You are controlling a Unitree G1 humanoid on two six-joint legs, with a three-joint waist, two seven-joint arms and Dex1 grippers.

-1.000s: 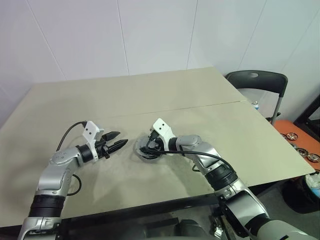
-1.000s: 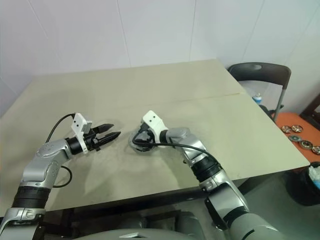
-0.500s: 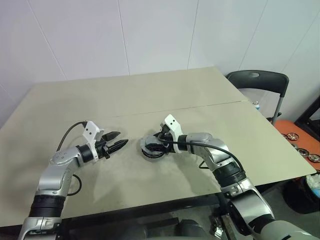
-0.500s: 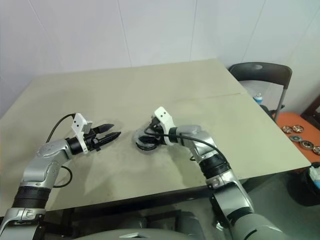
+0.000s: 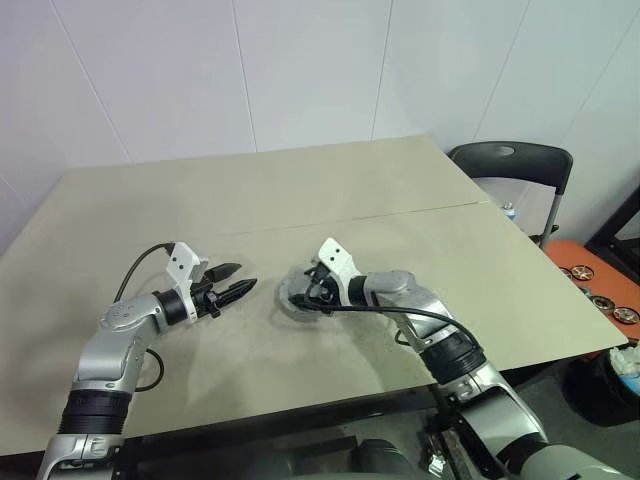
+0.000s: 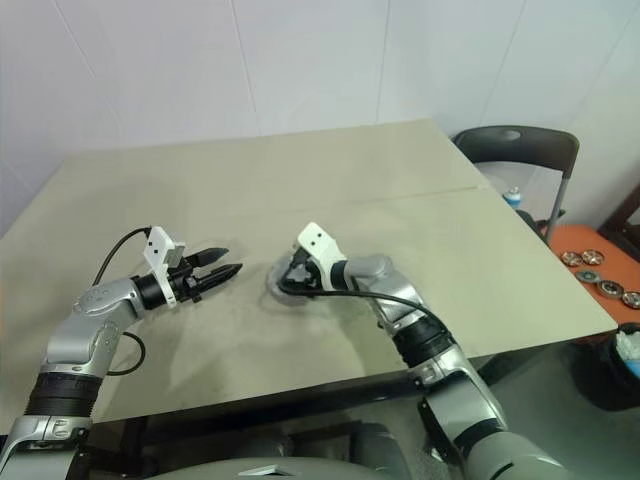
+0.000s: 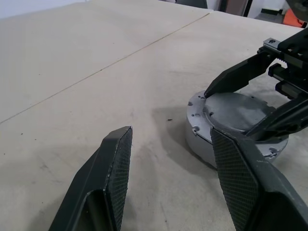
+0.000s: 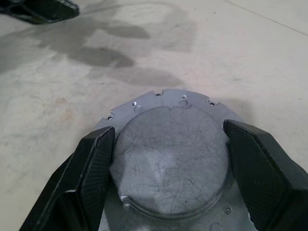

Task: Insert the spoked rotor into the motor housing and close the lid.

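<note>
Counter (image 5: pixel 400 190) spreads across most of the left eye view, bare toward its far edge at upper centre, with a seam running from centre left to the right edge. Lid (image 5: pixel 297 298) sits low of centre, seated on the round grey body under it, well clear of every counter edge. Right claw (image 5: pixel 311 292) reaches over it from the right, fingers spread to either side of the disc. Left claw (image 5: pixel 232 282) hangs just left of it, fingers apart and holding nothing, with open counter between. A chair (image 5: pixel 515 165) stands past the counter's right edge, at right of frame.

Left wrist view: the lid (image 7: pixel 238 113) lies at right, the right claw's fingers (image 7: pixel 236 76) above it.

Right wrist view: both fingers (image 8: pixel 89 163) flank the lid's raised centre; whether they touch it I cannot tell.
</note>
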